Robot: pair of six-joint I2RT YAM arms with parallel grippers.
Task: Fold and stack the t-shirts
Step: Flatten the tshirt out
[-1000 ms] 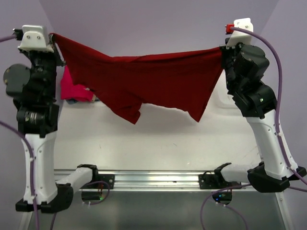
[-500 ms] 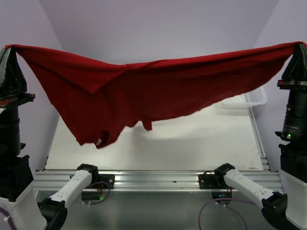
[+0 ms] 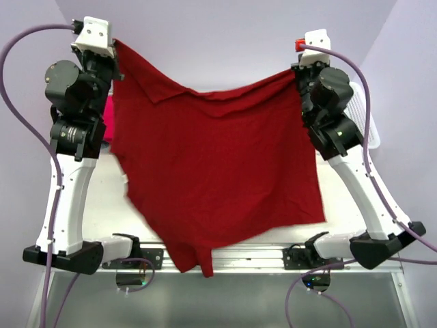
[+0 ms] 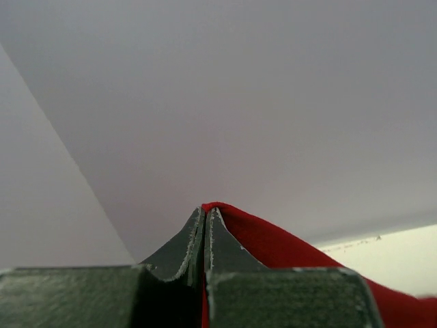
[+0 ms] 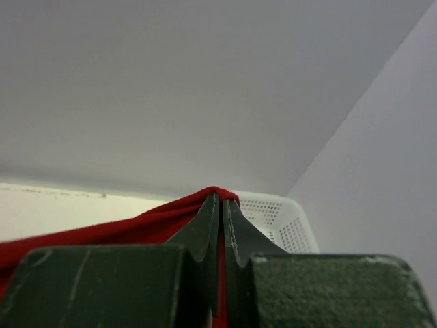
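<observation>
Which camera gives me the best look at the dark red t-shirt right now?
Top external: the dark red t-shirt hangs spread there, whole, held at both top corners. Left wrist shows only a corner pinched in the left fingers; right wrist only an edge pinched in the right fingers.

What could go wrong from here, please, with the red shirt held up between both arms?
1. The left fingers and right fingers pinch the shirt only at their tips, so a corner might slip out.
2. Its top edge is folded over near the left corner and may be laid down creased.
3. Its hem hangs by the near rail, where it might snag.
</observation>
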